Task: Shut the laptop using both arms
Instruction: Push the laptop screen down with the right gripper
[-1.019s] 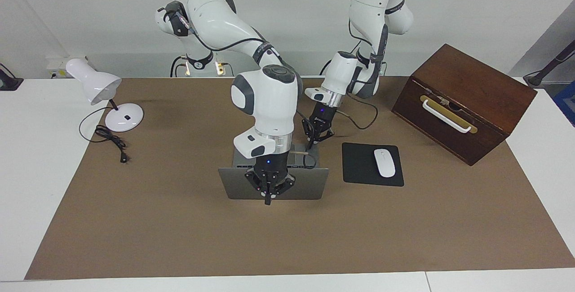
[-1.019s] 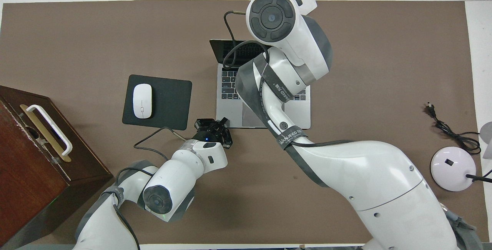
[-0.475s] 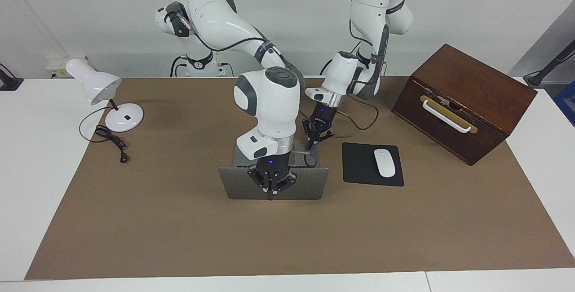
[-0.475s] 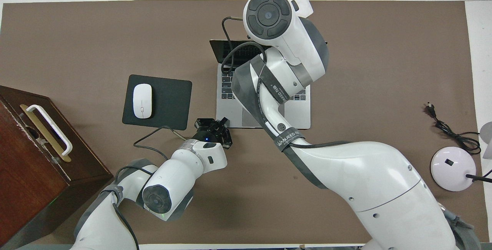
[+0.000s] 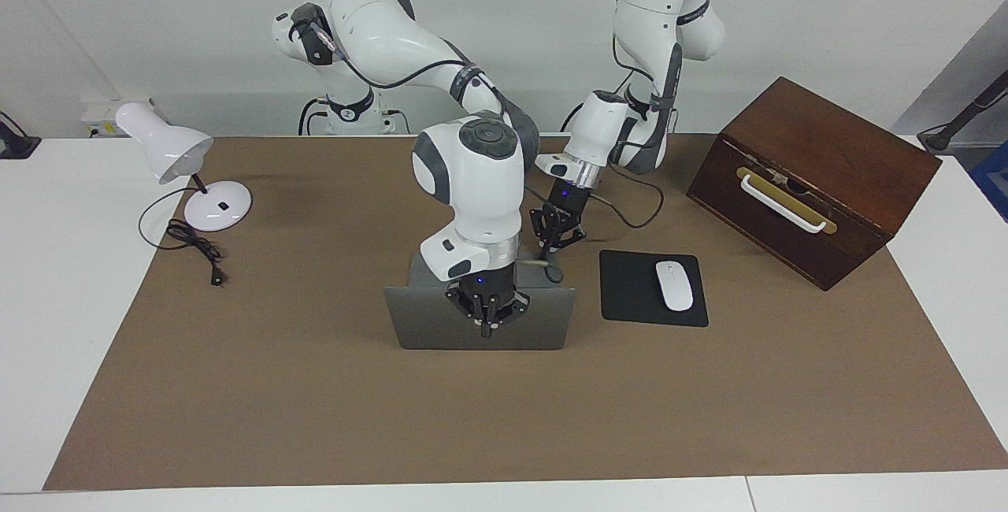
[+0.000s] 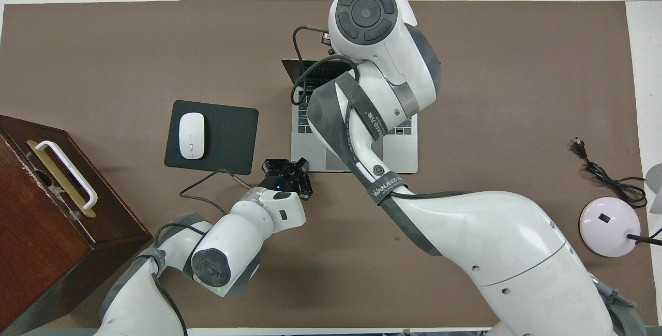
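The silver-grey laptop (image 5: 425,324) stands open in the middle of the brown mat, its lid's back toward the facing camera. Its keyboard and palm rest show in the overhead view (image 6: 401,152). My right gripper (image 5: 487,328) is shut and rests against the back of the lid, just below its top edge. In the overhead view it is hidden under its own wrist. My left gripper (image 5: 549,243) is shut, with its tip at the base's corner nearest the robots, toward the left arm's end; it also shows in the overhead view (image 6: 285,166).
A black mouse pad (image 5: 630,295) with a white mouse (image 5: 674,285) lies beside the laptop toward the left arm's end. A brown wooden box (image 5: 819,150) stands beside the pad. A white desk lamp (image 5: 169,150) and its cord (image 5: 197,248) are at the right arm's end.
My right gripper has come down and moved toward the robots against the lid's back. The lid's top edge has swung toward the robots and stands steeper. The left gripper has barely moved.
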Robot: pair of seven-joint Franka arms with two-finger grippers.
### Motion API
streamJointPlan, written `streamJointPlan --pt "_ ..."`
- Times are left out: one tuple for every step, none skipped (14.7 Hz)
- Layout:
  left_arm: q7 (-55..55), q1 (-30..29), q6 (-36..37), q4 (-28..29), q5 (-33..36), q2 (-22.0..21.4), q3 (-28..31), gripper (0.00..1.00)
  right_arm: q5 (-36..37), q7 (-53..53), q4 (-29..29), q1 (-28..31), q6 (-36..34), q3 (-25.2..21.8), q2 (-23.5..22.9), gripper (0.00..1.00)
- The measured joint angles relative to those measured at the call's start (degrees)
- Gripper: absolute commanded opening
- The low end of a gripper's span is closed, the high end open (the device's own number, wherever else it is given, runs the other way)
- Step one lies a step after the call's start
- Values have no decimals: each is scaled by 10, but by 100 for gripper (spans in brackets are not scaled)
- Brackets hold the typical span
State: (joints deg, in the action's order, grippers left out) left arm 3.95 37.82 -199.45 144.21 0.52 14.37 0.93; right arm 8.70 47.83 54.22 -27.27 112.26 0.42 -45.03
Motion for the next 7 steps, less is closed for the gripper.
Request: streamJointPlan --pt "0 0 0 0 0 0 0 0 -11 0 -1 0 -4 0 0 0" --pt "0 0 0 0 0 0 0 0 -23 0 -2 0 -7 1 0 0" --pt "0 0 0 0 0 0 0 0 -34 0 -2 0 -9 1 0 0" --pt "0 0 -1 0 0 0 0 0 -40 0 -2 0 -11 3 0 0" --pt "0 0 -1 0 0 0 0 0 -45 0 -2 -1 -15 5 0 0" --pt "0 0 -1 0 0 1 0 0 -55 0 -2 -1 -22 6 0 0" --pt "0 0 -2 0 1 1 0 0 -66 -1 0 -2 -27 6 0 0"
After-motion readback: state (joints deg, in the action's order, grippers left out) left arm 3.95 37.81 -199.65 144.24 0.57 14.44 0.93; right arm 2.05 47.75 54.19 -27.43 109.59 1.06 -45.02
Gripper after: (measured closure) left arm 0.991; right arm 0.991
